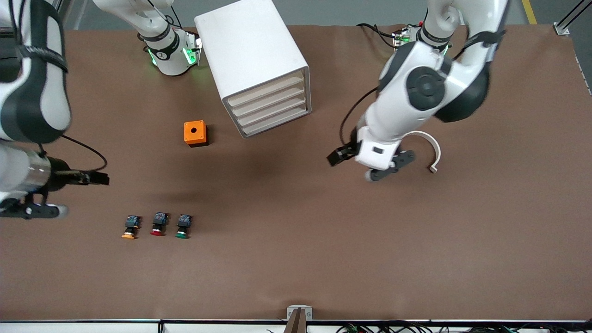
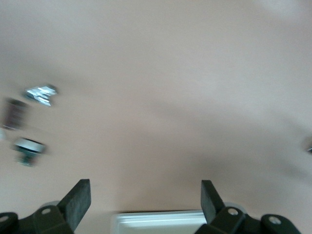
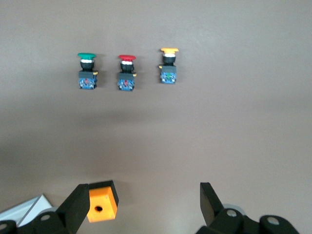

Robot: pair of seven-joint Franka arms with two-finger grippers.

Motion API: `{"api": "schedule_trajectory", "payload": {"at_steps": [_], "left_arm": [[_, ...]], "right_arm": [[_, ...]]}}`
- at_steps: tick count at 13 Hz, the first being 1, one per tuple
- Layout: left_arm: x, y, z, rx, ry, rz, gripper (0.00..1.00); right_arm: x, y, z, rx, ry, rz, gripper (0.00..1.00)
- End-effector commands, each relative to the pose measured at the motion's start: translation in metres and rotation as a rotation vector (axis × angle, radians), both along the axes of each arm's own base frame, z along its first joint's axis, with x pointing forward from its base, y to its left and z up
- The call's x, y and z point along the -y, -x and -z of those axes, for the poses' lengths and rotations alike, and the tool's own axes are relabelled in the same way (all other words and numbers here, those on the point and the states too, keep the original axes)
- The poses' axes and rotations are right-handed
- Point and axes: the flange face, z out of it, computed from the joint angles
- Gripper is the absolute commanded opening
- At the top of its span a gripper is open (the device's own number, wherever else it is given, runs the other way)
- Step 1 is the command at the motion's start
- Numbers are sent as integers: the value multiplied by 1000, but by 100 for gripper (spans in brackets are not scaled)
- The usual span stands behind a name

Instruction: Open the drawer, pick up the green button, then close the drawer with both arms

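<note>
Drawers in the white drawer cabinet (image 1: 259, 69) all sit flush, so nothing of the task looks done: no drawer pulled, no button lifted, and the closing still to come. The green-capped button (image 1: 183, 226) lies on the brown table (image 1: 323, 259) nearer to the front camera than the cabinet and toward the right arm's end, at the end of a row of three, just beside the red-capped button (image 1: 158, 224), with the orange-capped button (image 1: 130, 227) past that. An orange box with a round hole (image 1: 195, 133) stands between the row and the cabinet, close to the cabinet's front corner. The left gripper (image 1: 370, 164) hovers over bare table toward the left arm's end from the cabinet, its fingers spread and holding nothing; a curved white strip (image 1: 432, 150) lies just beside it. The right gripper (image 3: 141, 204) hangs over the table on the cabinet's other flank, also spread and empty, its wrist camera looking over the orange box and the three buttons. The table is covered in plain brown matting, and grey floor shows past its edge by the arm bases.
</note>
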Motion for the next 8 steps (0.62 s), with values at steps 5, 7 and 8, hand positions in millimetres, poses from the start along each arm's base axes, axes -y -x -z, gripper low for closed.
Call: {"api": "schedule_trajectory", "payload": {"at_steps": [5, 7, 8], "left_arm": [[-180, 14, -87, -26, -76, 283, 99], [-223, 12, -100, 1, -62, 292, 99], [-242, 13, -106, 17, -58, 308, 99]], "right_arm": [[14, 28, -48, 31, 26, 19, 100], [17, 26, -62, 61, 28, 24, 100], [23, 27, -67, 69, 26, 30, 100]]}}
